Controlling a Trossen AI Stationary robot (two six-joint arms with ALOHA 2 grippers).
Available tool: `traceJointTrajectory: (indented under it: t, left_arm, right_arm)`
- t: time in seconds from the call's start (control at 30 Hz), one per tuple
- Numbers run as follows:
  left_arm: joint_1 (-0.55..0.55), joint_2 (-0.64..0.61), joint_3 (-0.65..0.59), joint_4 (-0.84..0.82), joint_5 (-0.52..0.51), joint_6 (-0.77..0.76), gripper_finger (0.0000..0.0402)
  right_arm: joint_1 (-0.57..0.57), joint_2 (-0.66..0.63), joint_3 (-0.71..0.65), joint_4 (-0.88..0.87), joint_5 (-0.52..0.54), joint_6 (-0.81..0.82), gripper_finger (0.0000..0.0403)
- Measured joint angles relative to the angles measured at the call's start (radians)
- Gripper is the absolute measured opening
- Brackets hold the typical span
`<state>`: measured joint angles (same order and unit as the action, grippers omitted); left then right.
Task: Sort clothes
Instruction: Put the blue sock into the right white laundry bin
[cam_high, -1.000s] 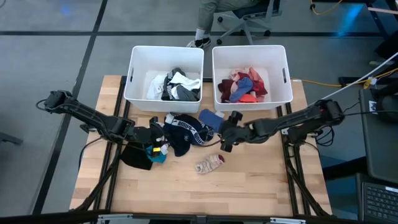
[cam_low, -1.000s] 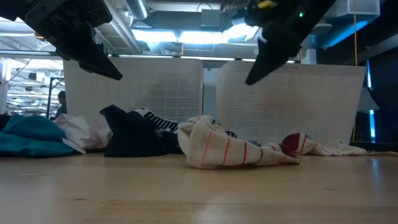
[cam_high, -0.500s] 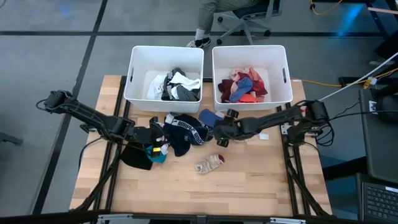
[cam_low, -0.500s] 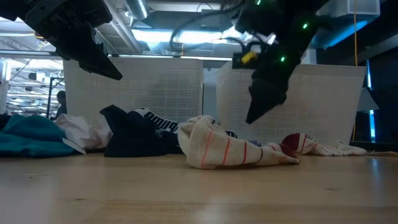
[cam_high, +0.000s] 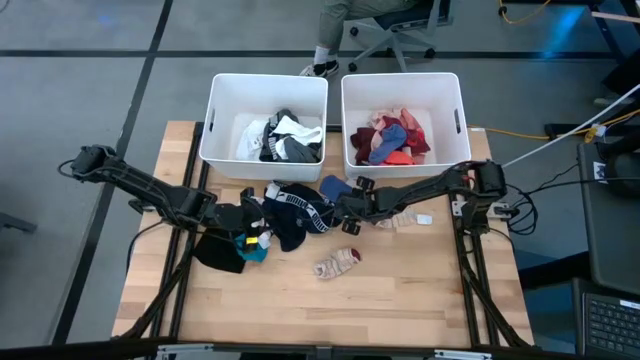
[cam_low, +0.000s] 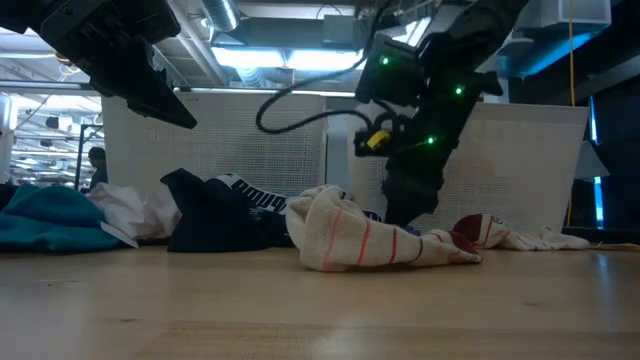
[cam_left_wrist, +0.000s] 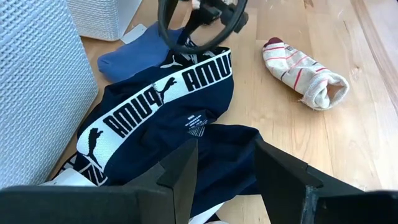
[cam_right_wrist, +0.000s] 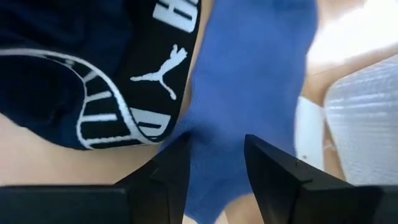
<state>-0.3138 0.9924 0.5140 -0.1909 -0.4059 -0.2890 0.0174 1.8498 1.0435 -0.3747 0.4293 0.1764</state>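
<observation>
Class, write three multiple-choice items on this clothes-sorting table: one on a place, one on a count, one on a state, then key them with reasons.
1. Where does the striped sock lie?
A. In the left bin
B. On the bare table, nearer than the pile
C. In the right bin

2. How many white bins stand at the table's far edge?
A. One
B. Two
C. Three

3. How are the right gripper's jaws?
A. Open over the blue garment
C. Shut on the striped sock
B. Shut on a bin's rim

Key:
1 B: the high view shows the sock alone on the wood.
2 B: a left bin and a right bin stand side by side.
3 A: the right wrist view shows both fingers apart with the blue garment between and beyond them.
</observation>
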Motion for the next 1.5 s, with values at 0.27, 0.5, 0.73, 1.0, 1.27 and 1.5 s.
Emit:
traceJointTrajectory:
  t: [0.27, 0.5, 0.73, 1.0, 1.27, 1.5]
  left_arm:
    - [0.000, 0.000, 0.000, 0.000, 0.000, 0.000, 0.0143]
    - [0.000, 0.000, 0.000, -0.001, 0.000, 0.000, 0.0143]
    - [0.000, 0.000, 0.000, -0.001, 0.000, 0.000, 0.0143]
    - [0.000, 0.000, 0.000, -0.002, 0.000, -0.002, 0.0143]
    - [0.000, 0.015, 0.000, 0.000, 0.000, -0.003, 0.0143]
    - [0.000, 0.034, 0.000, 0.001, 0.000, -0.011, 0.0143]
  right_arm:
    - [-0.013, 0.040, 0.005, 0.022, -0.030, 0.005, 0.0144]
    - [-0.011, 0.043, 0.003, 0.014, -0.030, 0.004, 0.0065]
    - [-0.011, 0.043, 0.002, 0.005, -0.015, -0.027, 0.0020]
    - [0.038, 0.026, 0.050, -0.118, 0.035, -0.021, 0.0005]
    - [0.126, -0.034, 0.149, -0.276, 0.143, 0.011, 0.0005]
    - [0.172, -0.116, 0.229, -0.396, 0.212, 0.032, 0.0008]
